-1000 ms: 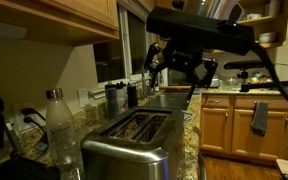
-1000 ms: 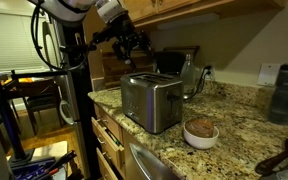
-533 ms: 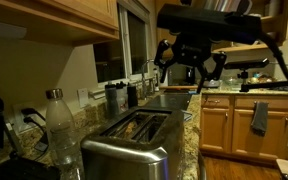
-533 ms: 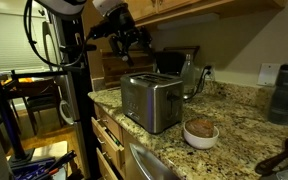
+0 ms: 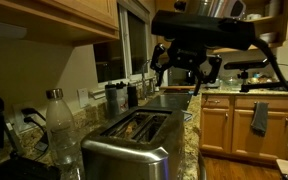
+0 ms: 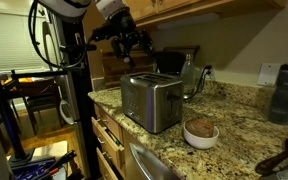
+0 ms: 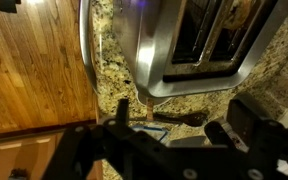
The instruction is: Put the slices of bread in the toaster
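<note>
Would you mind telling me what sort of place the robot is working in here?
Most likely a home kitchen: there is a speckled granite countertop, wooden cabinets, and a stainless toaster standing on the stone.

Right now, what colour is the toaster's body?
The toaster is shiny silver steel, seen best in an exterior view.

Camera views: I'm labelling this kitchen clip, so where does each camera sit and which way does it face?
Exterior view: low on the counter, close to the toaster, facing along it toward the cabinets; the gripper hangs above.
Exterior view: off the counter's edge, facing the toaster from its side; the gripper enters upper left.
Wrist view: looks down past the gripper onto toaster and wood floor.
Shared: all show toaster and gripper.
</note>
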Robot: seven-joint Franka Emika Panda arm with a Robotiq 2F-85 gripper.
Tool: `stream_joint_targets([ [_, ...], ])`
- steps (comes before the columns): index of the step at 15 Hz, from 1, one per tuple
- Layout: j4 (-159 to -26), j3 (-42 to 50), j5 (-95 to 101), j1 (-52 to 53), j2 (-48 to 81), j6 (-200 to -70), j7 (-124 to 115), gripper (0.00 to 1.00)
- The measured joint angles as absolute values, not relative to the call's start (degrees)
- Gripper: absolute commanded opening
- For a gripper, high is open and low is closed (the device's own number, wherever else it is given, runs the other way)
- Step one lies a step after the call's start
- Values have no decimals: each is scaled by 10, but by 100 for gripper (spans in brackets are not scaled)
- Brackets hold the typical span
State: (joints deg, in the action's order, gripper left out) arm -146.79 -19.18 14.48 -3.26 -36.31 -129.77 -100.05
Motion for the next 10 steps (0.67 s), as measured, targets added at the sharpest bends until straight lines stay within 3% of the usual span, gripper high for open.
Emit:
stream_joint_targets([
  [10,-1418,-165,164,-75,-339,-1262,-1003,100],
])
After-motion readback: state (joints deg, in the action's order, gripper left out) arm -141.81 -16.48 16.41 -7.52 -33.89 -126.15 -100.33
